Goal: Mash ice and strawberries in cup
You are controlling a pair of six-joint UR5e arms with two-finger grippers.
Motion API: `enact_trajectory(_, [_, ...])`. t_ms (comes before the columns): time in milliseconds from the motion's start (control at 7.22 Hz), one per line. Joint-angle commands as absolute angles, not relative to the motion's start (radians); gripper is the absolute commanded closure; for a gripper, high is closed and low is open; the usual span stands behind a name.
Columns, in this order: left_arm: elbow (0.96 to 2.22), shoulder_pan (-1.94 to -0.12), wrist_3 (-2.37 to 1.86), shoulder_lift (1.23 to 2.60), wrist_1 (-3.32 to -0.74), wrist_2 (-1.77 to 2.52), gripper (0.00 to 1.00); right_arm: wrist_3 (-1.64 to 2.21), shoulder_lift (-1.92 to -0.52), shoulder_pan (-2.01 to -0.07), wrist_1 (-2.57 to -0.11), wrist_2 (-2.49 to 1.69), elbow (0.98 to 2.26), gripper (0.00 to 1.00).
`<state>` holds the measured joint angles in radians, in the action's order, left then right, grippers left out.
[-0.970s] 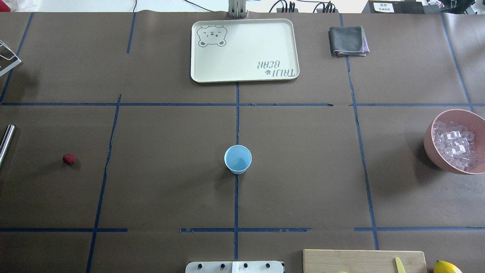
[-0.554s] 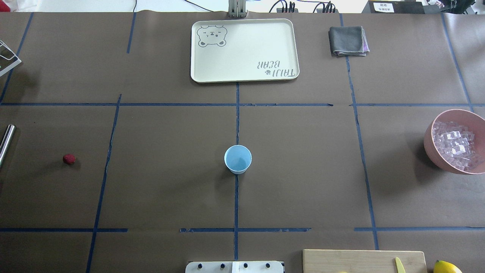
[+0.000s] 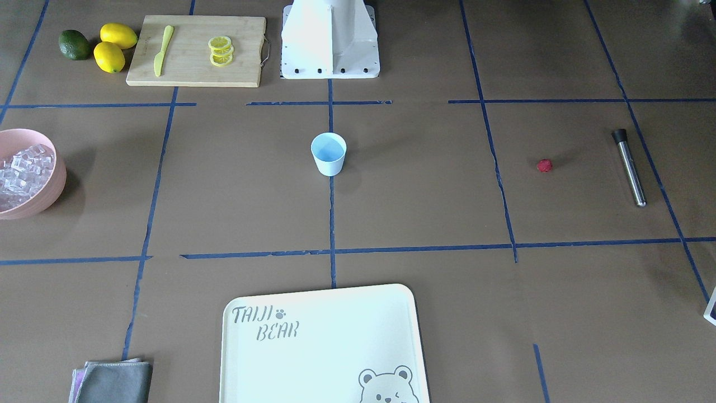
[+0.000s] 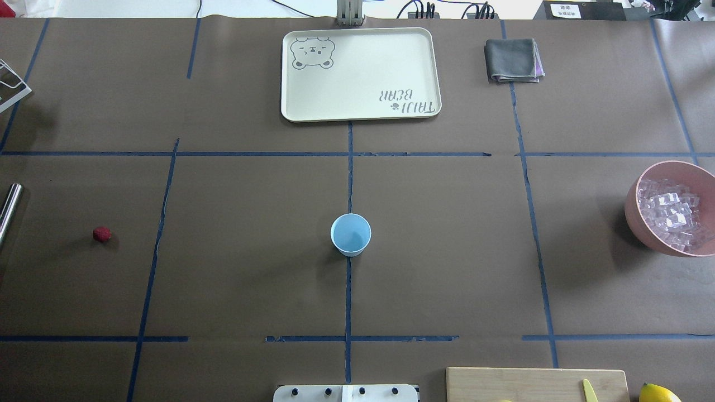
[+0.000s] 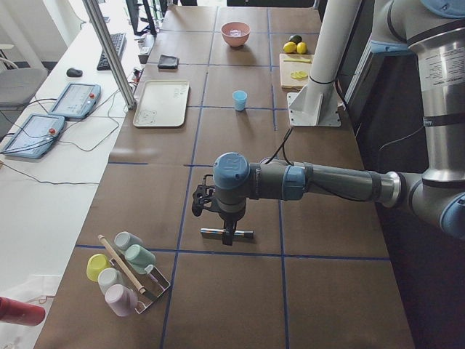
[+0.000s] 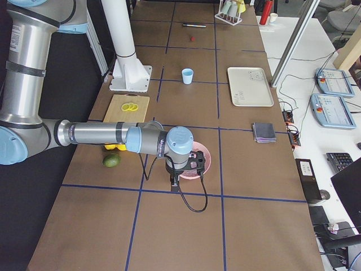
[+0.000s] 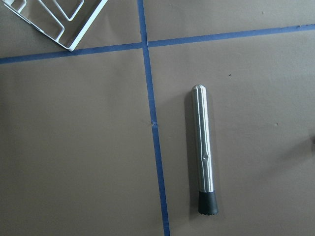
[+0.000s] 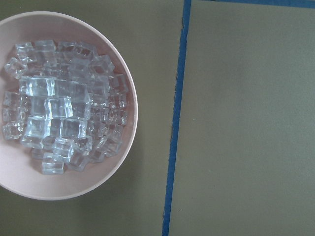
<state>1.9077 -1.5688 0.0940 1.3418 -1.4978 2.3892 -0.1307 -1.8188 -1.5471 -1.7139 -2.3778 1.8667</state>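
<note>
Table (image 4: 447, 268): brown paper cover, blue tape grid (image 4: 348, 301). Cup (image 4: 351, 234) upright at centre, on a tape line. Strawberry (image 4: 101, 234) well apart on robot's left side; ice (image 4: 670, 215) heaped in pink bowl (image 4: 634, 220) at right edge. Left tool (image 5: 204, 201), right tool (image 6: 196, 163): openness cannot be told. White desk (image 5: 43, 182) alongside.

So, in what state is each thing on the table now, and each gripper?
Cup: upright, empty.
Strawberry: whole, lying loose, outside the cup.
Pink bowl: upright, about half full.
Ice: whole cubes, heaped in that bowl.
Muddler: lying flat, not held.
Cloth: folded.
Left gripper: above the muddler; fingers cannot be judged.
Right gripper: near the bowl; fingers cannot be judged.
</note>
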Motion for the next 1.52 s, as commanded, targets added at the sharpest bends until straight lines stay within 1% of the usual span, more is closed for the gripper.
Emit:
enact_trajectory(0, [1.92, -1.56, 0.087, 1.342, -1.505, 2.39, 0.0, -0.13, -1.801, -1.54, -1.713, -2.39, 1.878, 0.0])
enact_trajectory(693, [1.919, -1.559, 0.094, 1.342, -1.503, 2.391, 0.0, -0.062, -1.801, -1.494, -1.712, -2.434, 1.901, 0.01])
enact_trajectory(831, [1.919, -1.559, 0.095, 1.342, -1.503, 2.391, 0.0, -0.007, -1.801, -1.48, -1.663, -2.436, 1.902, 0.01])
enact_trajectory(1247, [1.919, -1.559, 0.091, 1.342, -1.503, 2.404, 0.0, 0.448, -1.804, -1.317, -1.388, -2.413, 1.895, 0.01])
enact_trajectory(1385, [1.916, -1.559, 0.089, 1.342, -1.503, 2.463, 0.0, 0.657, -1.804, -1.257, -1.318, -2.386, 1.896, 0.02])
